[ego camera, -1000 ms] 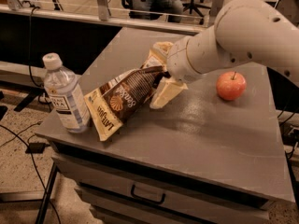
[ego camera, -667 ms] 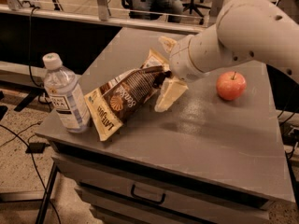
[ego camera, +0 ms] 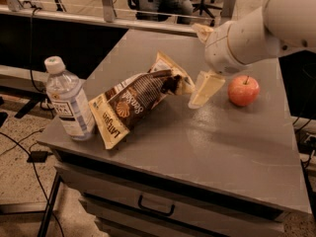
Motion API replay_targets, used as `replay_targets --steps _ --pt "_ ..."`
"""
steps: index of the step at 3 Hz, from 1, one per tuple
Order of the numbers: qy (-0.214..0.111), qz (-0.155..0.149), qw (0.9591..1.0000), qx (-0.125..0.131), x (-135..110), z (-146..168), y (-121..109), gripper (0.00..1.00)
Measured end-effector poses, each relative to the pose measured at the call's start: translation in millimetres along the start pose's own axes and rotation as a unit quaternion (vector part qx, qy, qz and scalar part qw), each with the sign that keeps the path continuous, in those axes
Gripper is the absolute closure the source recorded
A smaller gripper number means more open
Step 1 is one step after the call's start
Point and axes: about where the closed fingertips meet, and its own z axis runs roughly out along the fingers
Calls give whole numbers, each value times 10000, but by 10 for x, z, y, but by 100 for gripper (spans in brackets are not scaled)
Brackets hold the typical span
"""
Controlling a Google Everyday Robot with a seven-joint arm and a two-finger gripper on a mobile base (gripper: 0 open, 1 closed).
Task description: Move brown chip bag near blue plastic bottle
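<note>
The brown chip bag (ego camera: 138,100) lies slantwise on the grey table (ego camera: 207,147), its cream lower end close beside the blue plastic bottle (ego camera: 69,102). The bottle stands upright near the table's front left corner, white cap on top. My gripper (ego camera: 196,65) hangs just right of the bag's upper end, open and empty, with its cream fingers (ego camera: 205,89) spread wide. One finger points down at the table between the bag and the apple. It does not touch the bag.
A red apple (ego camera: 243,90) sits on the table just right of the gripper. The table has a drawer with a handle (ego camera: 155,207) at the front. Cables lie on the floor at left. A railing and chairs stand behind.
My gripper has let go of the bag's upper end and drawn back to the right and up. The bag stays next to the bottle.
</note>
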Motion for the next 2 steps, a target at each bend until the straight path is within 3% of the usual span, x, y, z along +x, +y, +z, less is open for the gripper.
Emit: replay_targets --steps 1,2 --pt "-31 176 9994 299 268 -348 -128 0" --pt "-92 258 9990 345 278 -419 -133 0"
